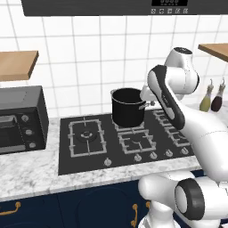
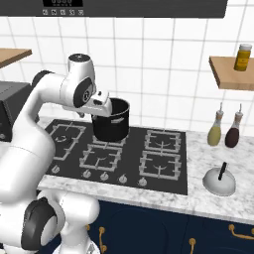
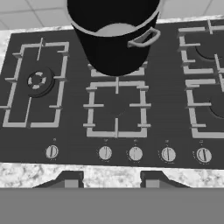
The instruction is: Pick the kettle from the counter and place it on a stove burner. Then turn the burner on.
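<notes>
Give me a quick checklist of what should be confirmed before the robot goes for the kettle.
1. Kettle upright on the counter, right of the stove: ok.
2. Kettle handle free, nothing lying on it: ok.
3. Large stove burner bare, ready to receive it: ok.
4. Black stockpot sits on a rear middle grate, off that burner: ok.
5. Gripper empty, jaws apart: ok.
6. Gripper near the kettle: not ok, it hovers over the stove's front edge and knobs.

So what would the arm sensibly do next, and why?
Probably swing right toward the kettle, which sits on the counter right of the stove, untouched. The gripper hangs open over the knobs, holding nothing, and the large left burner stands bare.
</notes>
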{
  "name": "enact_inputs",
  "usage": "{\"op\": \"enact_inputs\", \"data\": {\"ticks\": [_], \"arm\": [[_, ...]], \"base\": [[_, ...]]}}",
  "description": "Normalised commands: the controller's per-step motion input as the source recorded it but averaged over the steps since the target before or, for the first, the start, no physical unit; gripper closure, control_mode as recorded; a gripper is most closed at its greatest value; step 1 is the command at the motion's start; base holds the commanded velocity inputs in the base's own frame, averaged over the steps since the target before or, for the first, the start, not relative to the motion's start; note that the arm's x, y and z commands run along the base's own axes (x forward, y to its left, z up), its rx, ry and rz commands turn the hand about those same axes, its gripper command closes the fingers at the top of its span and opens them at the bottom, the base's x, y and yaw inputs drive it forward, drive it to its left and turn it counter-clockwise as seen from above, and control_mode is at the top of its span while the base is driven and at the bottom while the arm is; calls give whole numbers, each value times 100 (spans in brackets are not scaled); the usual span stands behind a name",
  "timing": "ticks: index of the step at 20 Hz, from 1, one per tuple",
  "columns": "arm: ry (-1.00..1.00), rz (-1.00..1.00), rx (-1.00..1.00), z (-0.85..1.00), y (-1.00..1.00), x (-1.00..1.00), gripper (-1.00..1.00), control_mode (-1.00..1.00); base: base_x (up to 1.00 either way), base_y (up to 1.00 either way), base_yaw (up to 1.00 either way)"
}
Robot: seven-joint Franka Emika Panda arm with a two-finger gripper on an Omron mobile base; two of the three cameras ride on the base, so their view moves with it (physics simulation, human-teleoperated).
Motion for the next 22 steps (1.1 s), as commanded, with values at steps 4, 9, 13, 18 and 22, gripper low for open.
{"op": "enact_inputs", "data": {"ticks": [4, 9, 13, 18, 22], "arm": [[0, 0, 0, -11, -56, -19, -100, -100], [0, 0, 0, -34, -100, -25, -100, -100], [0, 0, 0, -33, -100, -11, -100, -100], [0, -1, 0, -48, -100, 0, -100, -100], [4, -10, 0, -31, -86, 0, -100, -100]], "base": [[0, 0, 0], [0, 0, 0], [0, 0, 0], [0, 0, 0], [0, 0, 0]]}}
